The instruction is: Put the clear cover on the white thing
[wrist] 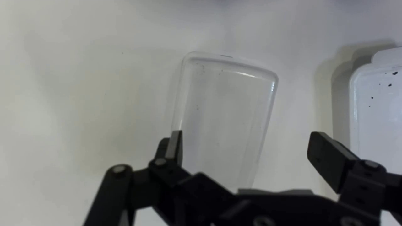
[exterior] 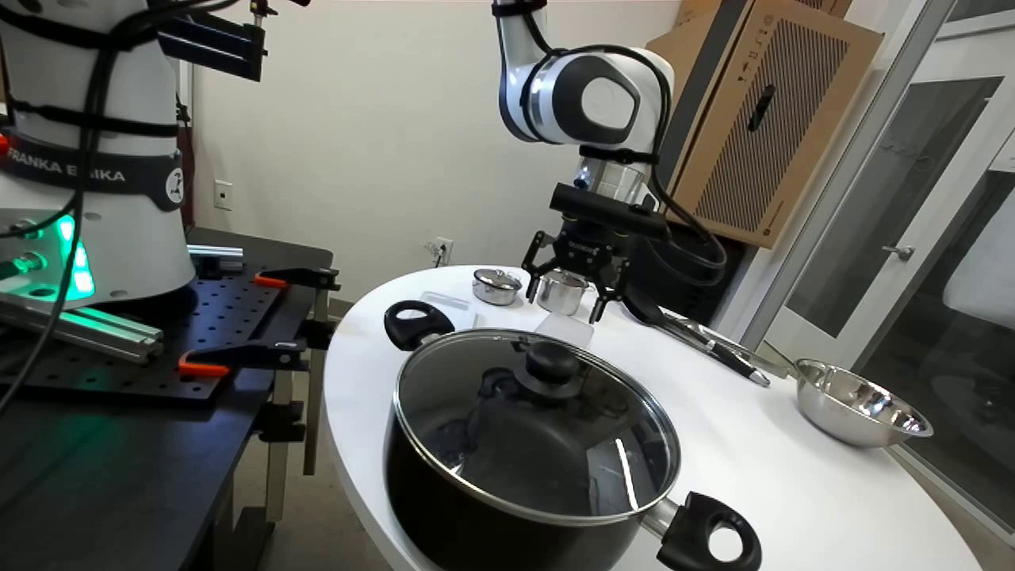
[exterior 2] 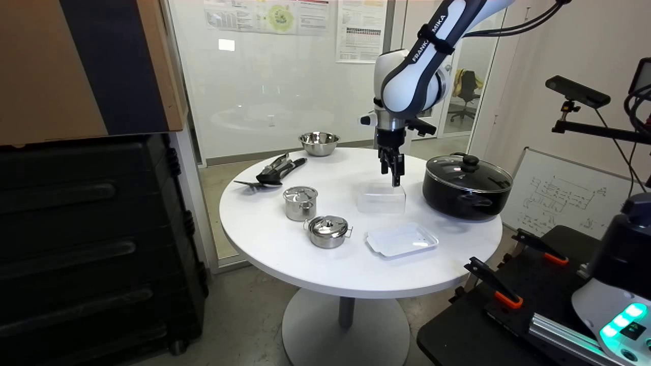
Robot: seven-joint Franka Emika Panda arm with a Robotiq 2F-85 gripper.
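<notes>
Resting on the round white table (exterior 2: 351,269), the clear rectangular plastic cover (exterior 2: 379,201) lies beneath the black two-fingered gripper (wrist: 246,135), whose fingers (wrist: 326,157) are spread wide; whether they touch it cannot be told. Beside the cover lies the shallow white rectangular plastic tray (exterior 2: 400,239). Near the cover stand the black glass-lidded pot (exterior 2: 455,194) and two small lidded stainless-steel pots (exterior 2: 328,238). Farther from the cover are a round steel bowl (exterior 2: 319,148) and black kitchen utensils (exterior 2: 268,178).

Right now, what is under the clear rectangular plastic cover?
Through the clear plastic cover, the round white tabletop shows, plus tiny dark specks; whether those lie on or under the plastic I can't tell. In the wrist view, the open black gripper hides the cover's lower end.
</notes>
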